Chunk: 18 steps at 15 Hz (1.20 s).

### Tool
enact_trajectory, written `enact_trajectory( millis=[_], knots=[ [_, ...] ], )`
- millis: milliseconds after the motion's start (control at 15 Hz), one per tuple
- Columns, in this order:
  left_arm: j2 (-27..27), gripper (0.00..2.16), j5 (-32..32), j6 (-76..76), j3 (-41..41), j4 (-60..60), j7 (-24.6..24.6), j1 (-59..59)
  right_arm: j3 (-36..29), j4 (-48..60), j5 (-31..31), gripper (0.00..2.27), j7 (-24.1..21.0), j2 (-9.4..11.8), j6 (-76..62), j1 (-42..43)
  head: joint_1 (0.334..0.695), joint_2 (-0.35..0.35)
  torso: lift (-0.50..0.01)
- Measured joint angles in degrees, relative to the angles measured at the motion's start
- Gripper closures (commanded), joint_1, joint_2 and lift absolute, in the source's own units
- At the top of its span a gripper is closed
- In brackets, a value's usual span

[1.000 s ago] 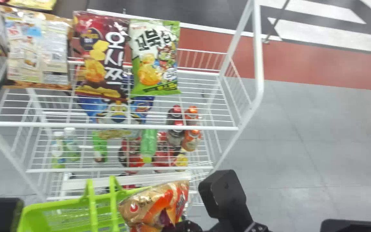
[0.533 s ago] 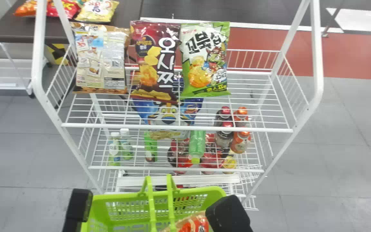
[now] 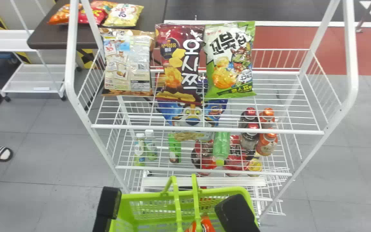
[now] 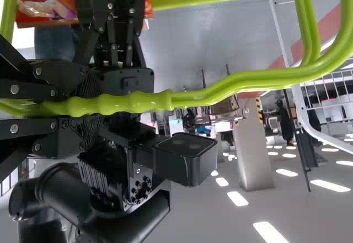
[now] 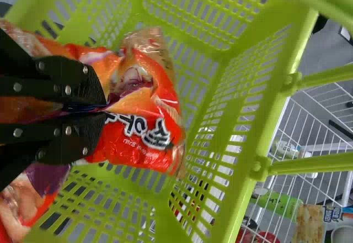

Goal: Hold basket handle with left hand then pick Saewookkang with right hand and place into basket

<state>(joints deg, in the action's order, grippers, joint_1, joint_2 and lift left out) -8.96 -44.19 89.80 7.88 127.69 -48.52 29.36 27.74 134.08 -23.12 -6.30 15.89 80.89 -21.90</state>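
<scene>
Your bag [image 5: 146, 138] has dropped inside the basket [image 5: 231, 105], release-ready: right claw [image 5: 103, 109] pinched on it, left claw [image 4: 54, 108] closed round the handle [image 4: 138, 102].

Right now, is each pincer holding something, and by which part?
The right pincer pinches the orange snack bag by its crumpled body, in from the end seam. The left pincer holds the basket handle by its wavy grip.
</scene>
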Motion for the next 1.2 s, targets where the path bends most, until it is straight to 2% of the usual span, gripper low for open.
enact_trajectory(
  millis=[200,467,667,867,1000,1200],
  knots=[
    [0.0,2.09,0.0,0.0,0.2,-0.2,-0.2,0.0,-1.6,2.5,1.8,0.06,0.5,0.7,-1.3,-0.9,0.695,0.018,-0.017],
    [0.1,2.09,0.2,0.0,0.3,-0.6,-0.3,0.0,-2.4,8.4,10.9,0.08,-1.4,2.0,-10.3,-4.4,0.695,-0.054,-0.017],
    [0.1,2.09,0.4,0.0,0.3,-0.9,-0.3,0.0,-2.0,9.1,17.9,0.07,-8.4,3.2,-24.8,-6.2,0.695,-0.122,-0.017],
    [0.1,2.09,0.4,0.0,0.2,-1.4,-0.6,-0.1,-1.4,6.9,22.7,0.06,-13.9,5.0,-42.9,-8.2,0.695,-0.143,-0.017],
    [0.1,2.09,0.4,0.0,0.2,-1.6,-0.9,-0.1,-1.1,4.0,24.8,0.06,-15.3,5.6,-53.8,-9.2,0.695,-0.142,-0.017],
    [0.1,2.09,0.5,0.0,0.2,-2.2,-1.3,-0.1,-2.6,0.0,24.7,0.06,-13.9,5.5,-62.4,-10.6,0.695,-0.144,-0.017]
  ],
)
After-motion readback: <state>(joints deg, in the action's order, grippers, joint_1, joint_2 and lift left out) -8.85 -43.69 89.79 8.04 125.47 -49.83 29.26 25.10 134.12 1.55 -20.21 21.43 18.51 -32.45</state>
